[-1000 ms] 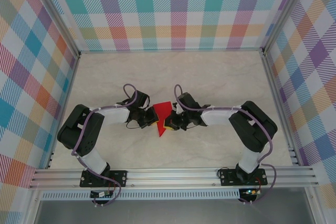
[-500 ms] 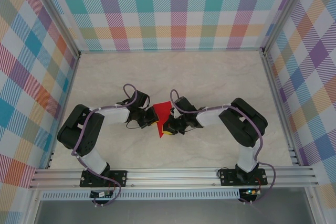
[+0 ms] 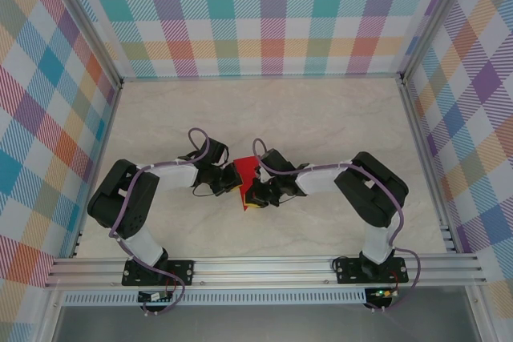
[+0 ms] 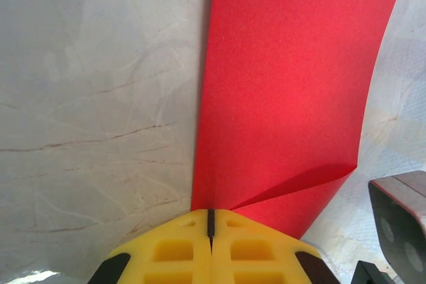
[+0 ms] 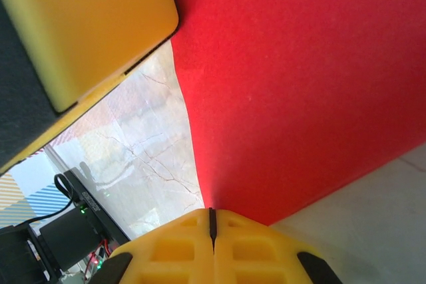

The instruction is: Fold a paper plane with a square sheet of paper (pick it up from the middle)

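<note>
The square sheet of paper (image 3: 246, 171) is bright red and held off the marble table between both grippers near the table's middle. My left gripper (image 3: 234, 178) has its yellow jaws shut on the sheet's edge (image 4: 210, 221); the red paper (image 4: 286, 84) runs away from them with a bent flap at the lower right. My right gripper (image 3: 253, 195) is shut on another edge (image 5: 212, 221), and the sheet (image 5: 299, 84) spreads up and right from its jaws. A yellow finger of the left gripper (image 5: 86, 24) sits close at the upper left in the right wrist view.
The marble tabletop (image 3: 321, 118) has plaid walls (image 3: 256, 14) at the back and on both sides. An aluminium rail (image 3: 264, 270) runs along the near edge, where both arm bases are bolted. Part of the right gripper's grey body (image 4: 399, 217) lies close to the left jaws.
The right arm has swung left, bringing its gripper closer to the left one. The red sheet between them has bent and looks narrower from above. The left arm has stayed put.
</note>
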